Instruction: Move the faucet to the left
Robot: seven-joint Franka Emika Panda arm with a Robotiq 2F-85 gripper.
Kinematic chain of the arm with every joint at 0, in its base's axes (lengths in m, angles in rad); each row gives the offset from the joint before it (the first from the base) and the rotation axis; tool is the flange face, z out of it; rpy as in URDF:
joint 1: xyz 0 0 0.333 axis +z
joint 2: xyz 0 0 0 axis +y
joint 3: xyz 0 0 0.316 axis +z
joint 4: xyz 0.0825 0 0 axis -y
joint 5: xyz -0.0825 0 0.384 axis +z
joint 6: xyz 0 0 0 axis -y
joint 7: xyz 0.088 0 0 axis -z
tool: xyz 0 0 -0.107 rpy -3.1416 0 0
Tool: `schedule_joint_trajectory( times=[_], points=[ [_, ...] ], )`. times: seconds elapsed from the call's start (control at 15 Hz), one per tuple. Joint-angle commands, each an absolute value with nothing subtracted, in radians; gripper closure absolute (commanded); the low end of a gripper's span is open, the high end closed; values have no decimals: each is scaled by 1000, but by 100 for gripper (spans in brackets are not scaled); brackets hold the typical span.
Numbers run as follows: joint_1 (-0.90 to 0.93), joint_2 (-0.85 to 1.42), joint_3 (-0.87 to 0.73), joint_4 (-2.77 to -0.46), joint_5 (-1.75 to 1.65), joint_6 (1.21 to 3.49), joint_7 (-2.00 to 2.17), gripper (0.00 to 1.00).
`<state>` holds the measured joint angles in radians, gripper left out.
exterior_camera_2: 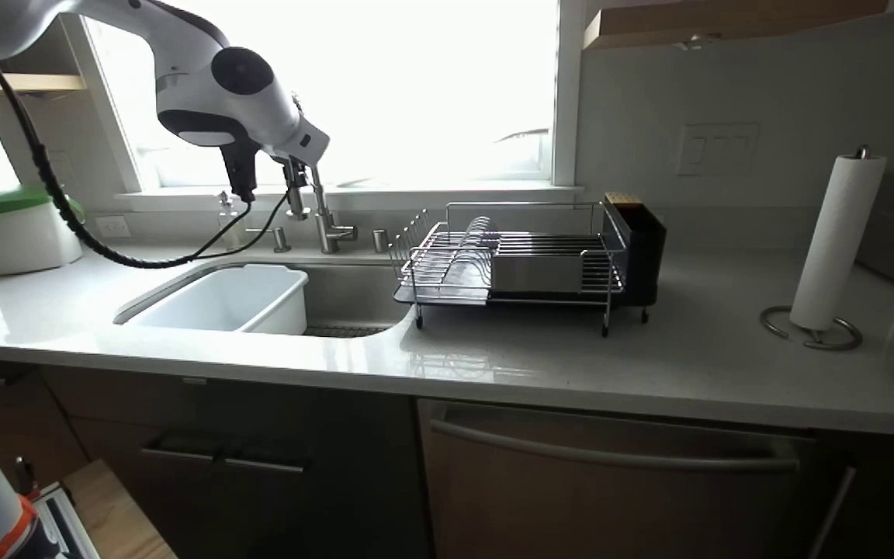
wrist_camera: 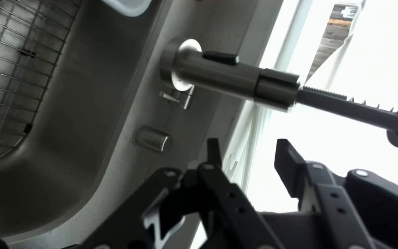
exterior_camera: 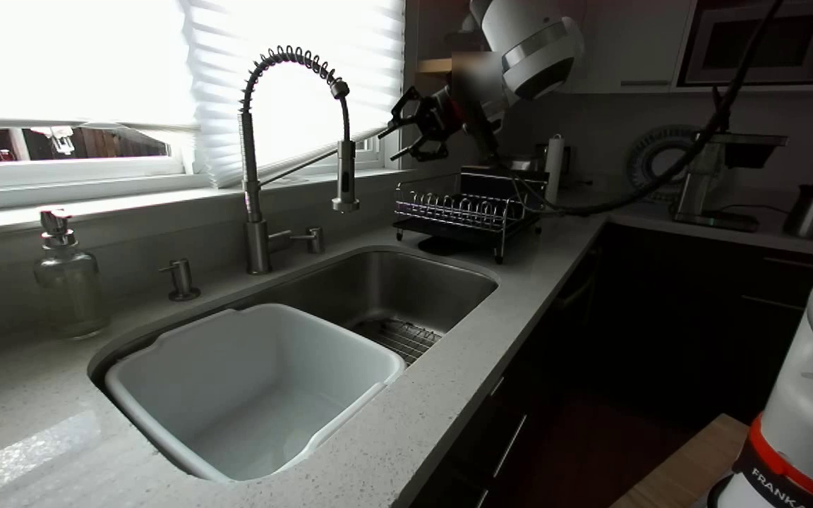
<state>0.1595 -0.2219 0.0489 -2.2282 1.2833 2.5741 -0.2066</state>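
The chrome gooseneck faucet point(exterior_camera: 250, 166) stands behind the sink, its spring hose arching over to a hanging spray head point(exterior_camera: 346, 176). In an exterior view the faucet point(exterior_camera_2: 325, 221) is partly hidden by the arm. My gripper point(exterior_camera: 387, 147) is in the air to the drying-rack side of the spray head, its fingers pointing toward it and apart from it. In the wrist view the spray head point(wrist_camera: 226, 71) lies ahead of the fingertips, not between them. The gripper point(wrist_camera: 248, 141) is open and empty. The gripper fingers are hidden behind the arm in an exterior view.
A dish rack point(exterior_camera: 449, 212) stands beside the sink under the arm. A white basin point(exterior_camera: 195, 367) sits in the sink point(exterior_camera: 442, 271). A short metal knob point(wrist_camera: 153, 139), a small pump point(exterior_camera: 182, 281) and a clear soap bottle point(exterior_camera: 71, 289) stand along the back. The window point(exterior_camera_2: 447, 93) is behind.
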Motion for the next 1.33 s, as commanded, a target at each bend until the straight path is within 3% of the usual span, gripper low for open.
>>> schedule_joint_trajectory(
  times=[0.0, 0.13, 0.2, 0.67, 1.27],
  points=[
    [187, -170, 57, -2182, 1473, 2620, -350, 86],
    [192, -153, 62, -2165, 1557, 2625, -435, 99],
    [195, -146, 62, -2158, 1607, 2629, -481, 100],
    [209, -106, 70, -2151, 1820, 2584, -672, 100],
    [183, -105, 136, -2180, 1789, 2469, -653, 100]
  ],
)
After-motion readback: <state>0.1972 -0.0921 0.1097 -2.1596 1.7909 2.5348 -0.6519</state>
